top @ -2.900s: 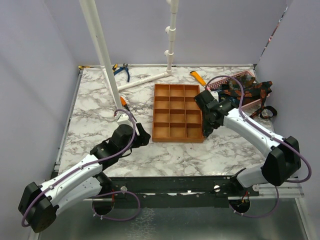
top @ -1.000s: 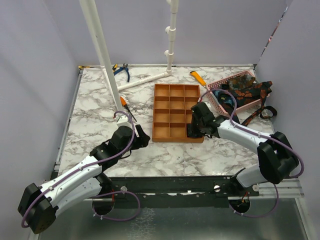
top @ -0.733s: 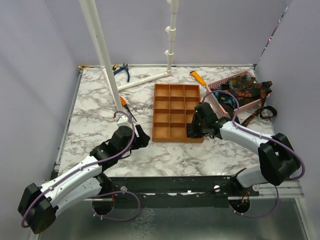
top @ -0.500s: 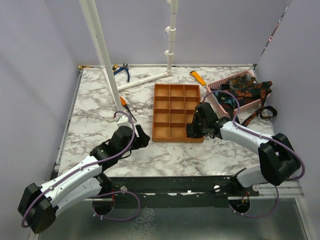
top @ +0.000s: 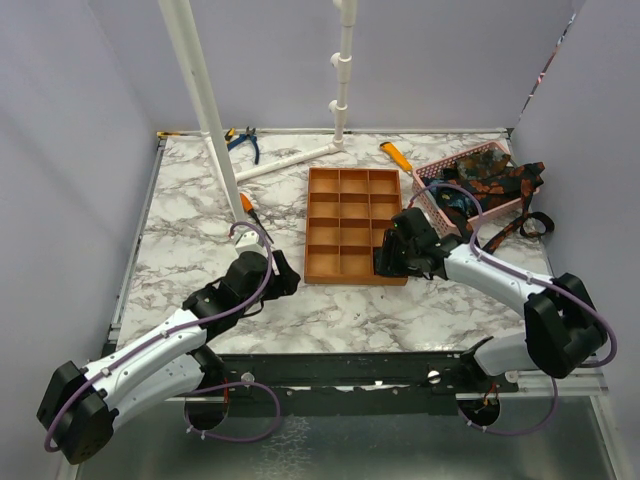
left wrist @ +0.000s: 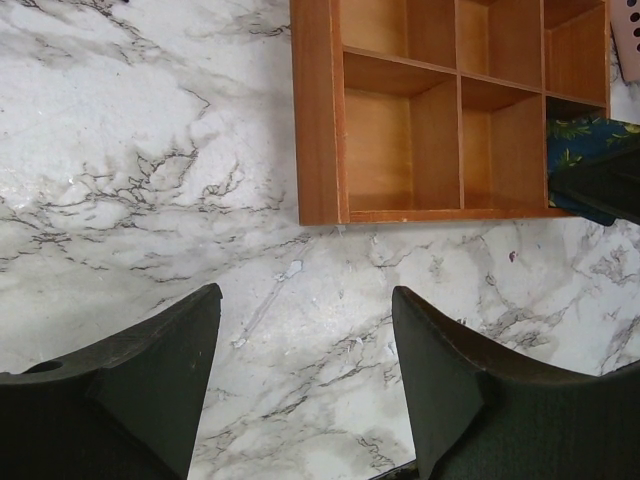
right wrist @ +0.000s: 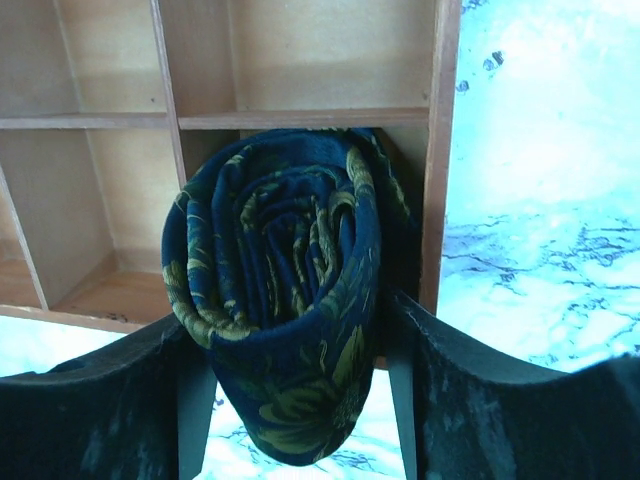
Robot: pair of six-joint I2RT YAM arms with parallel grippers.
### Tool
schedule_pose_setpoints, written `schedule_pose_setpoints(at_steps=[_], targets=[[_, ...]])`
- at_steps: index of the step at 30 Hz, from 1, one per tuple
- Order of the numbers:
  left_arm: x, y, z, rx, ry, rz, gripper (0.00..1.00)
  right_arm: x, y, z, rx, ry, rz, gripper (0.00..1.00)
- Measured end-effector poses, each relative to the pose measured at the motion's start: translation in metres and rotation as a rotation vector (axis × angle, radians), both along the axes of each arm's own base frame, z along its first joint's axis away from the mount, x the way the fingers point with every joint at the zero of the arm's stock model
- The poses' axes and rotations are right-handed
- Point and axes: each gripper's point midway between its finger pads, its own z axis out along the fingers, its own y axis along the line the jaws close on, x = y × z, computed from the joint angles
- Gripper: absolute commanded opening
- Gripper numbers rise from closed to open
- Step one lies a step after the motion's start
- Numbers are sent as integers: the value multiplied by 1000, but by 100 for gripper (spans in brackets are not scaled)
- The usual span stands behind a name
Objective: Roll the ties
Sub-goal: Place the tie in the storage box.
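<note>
A rolled navy tie with yellow-green leaf print (right wrist: 280, 290) stands on its edge at the near right compartment of the orange tray (top: 340, 215). My right gripper (right wrist: 297, 330) straddles the roll, jaws open, with a narrow dark gap beside the right finger (right wrist: 430, 360). From above, the right gripper (top: 385, 262) hides the roll at the tray's near right corner. The left wrist view catches a bit of the same tie (left wrist: 585, 140) there. More ties (top: 490, 180) lie heaped in the pink basket (top: 440, 165). My left gripper (left wrist: 305, 320) hangs open over bare marble, just short of the tray's near left corner.
A white pipe stand (top: 200, 100) rises at the back left, its foot running toward the tray. Blue pliers (top: 243, 140) and an orange-handled tool (top: 396, 157) lie by the back edge. An orange screwdriver (top: 246, 205) lies left of the tray. One tie end (top: 535, 225) trails out of the basket.
My right gripper brought the rolled tie down to the tray's near right corner, and its jaws have just widened around the roll. The left arm has stayed put.
</note>
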Motion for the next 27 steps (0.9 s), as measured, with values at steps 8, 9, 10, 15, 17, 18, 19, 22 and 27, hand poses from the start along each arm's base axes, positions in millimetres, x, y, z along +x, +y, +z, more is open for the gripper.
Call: schedule_pose_setpoints(at_steps=[8, 9, 10, 15, 17, 18, 19, 22, 27], targets=[[0, 0, -1, 3, 4, 0, 71, -9, -6, 18, -18, 6, 6, 75], [0, 0, -2, 4, 5, 0, 71, -8, -6, 22, -16, 1, 9, 76], [0, 0, -2, 5, 6, 0, 71, -7, -6, 27, -14, -5, 10, 76], [0, 0, -5, 13, 15, 0, 71, -2, -5, 41, -15, -34, 17, 73], [0, 0, -5, 14, 16, 0, 71, 0, -6, 43, -24, -43, 10, 68], [0, 0, -6, 14, 16, 0, 71, 1, -8, 43, -31, -46, 5, 65], [0, 0, -6, 14, 16, 0, 71, 1, -10, 42, -39, -49, 0, 61], [0, 0, -6, 14, 17, 0, 71, 4, -13, 42, -59, -57, -10, 54], [-1, 0, -5, 8, 17, 0, 71, 11, -14, 37, -86, -55, -16, 47]])
